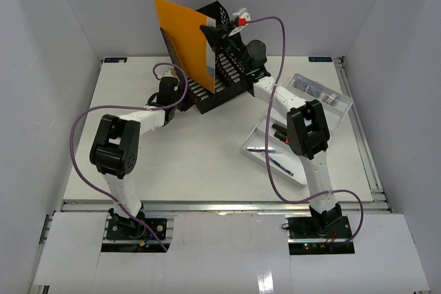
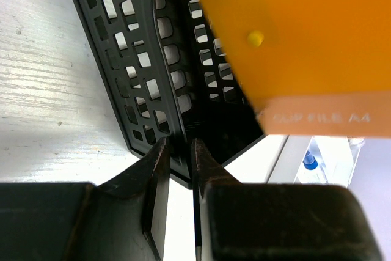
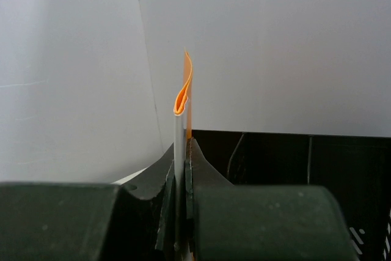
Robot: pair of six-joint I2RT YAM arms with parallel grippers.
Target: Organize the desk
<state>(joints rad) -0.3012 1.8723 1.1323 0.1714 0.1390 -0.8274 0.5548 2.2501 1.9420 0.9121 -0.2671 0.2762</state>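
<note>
The right jaws are pinched shut on the edge of an orange folder (image 3: 184,87), which tilts partly inside a black mesh rack (image 2: 131,71). The left jaws, narrow, clamp the rack's lower wall. The folder's label reads "CLIP FILE A4". The rack stands on the white surface (image 1: 193,163), and a silver tray (image 1: 331,111) to its right holds pens (image 1: 279,164).

White link segments (image 1: 148,118), bulky black joints (image 1: 114,146), looping purple cables (image 1: 74,144), dark left claw (image 2: 179,145) and right claw (image 3: 181,148).
</note>
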